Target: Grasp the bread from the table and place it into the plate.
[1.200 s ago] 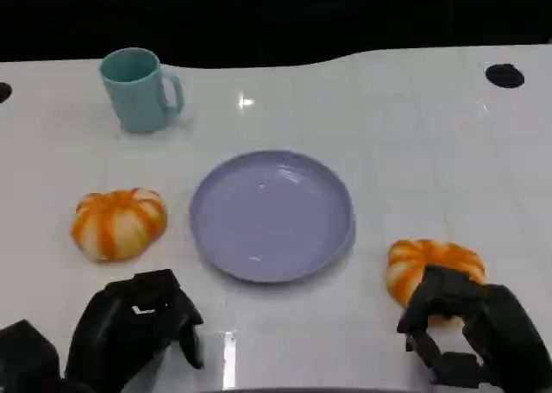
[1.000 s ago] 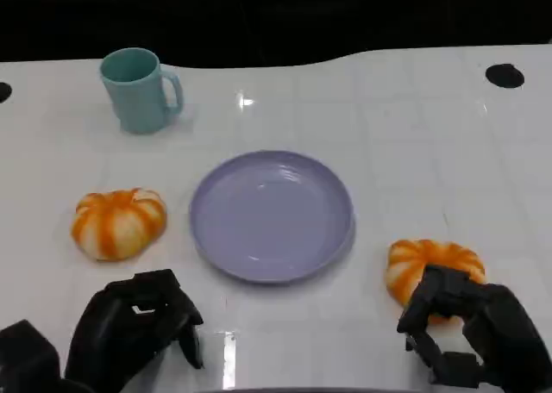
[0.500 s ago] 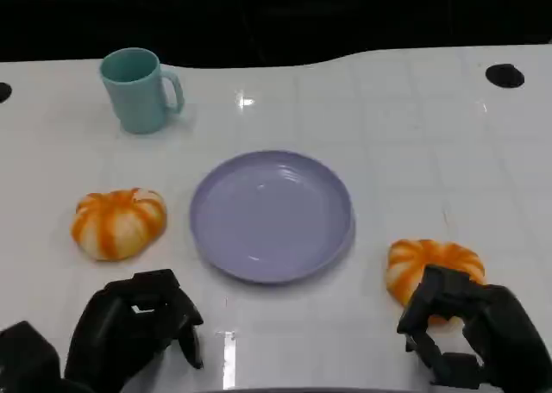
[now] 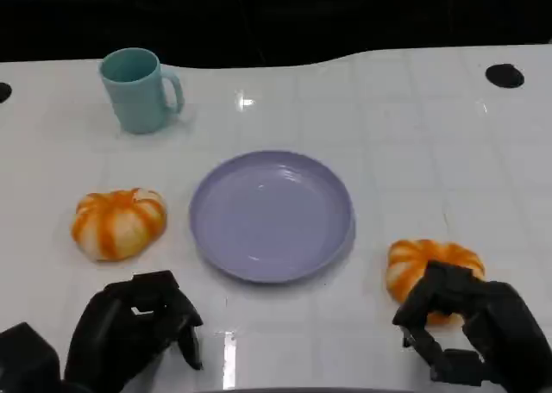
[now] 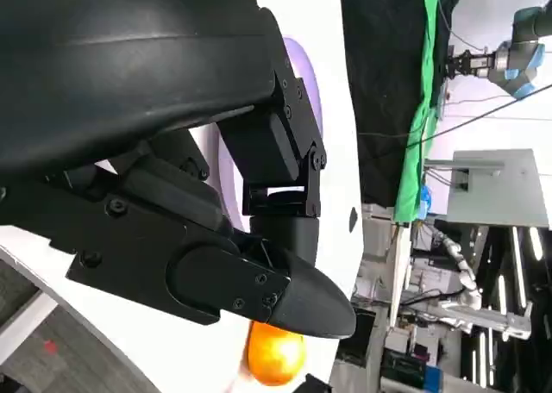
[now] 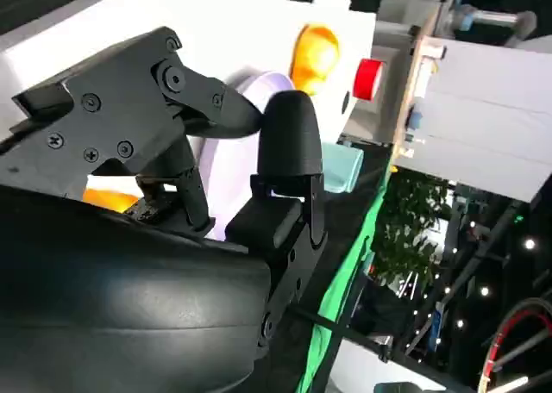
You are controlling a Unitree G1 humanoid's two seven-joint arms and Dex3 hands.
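My right hand (image 4: 466, 328) sits at the right bread (image 4: 431, 268), fingers curled, grip unclear. Left hand (image 4: 138, 328) curled, holds nothing. Plate (image 4: 272, 216) bare.

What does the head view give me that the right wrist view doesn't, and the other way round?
Head view alone: a black hole in the table's far right. Right wrist view alone: a red cylinder and green cloth beyond the table. Both: the left hand, the right hand at the right bread, the plate, left bread, teal mug.
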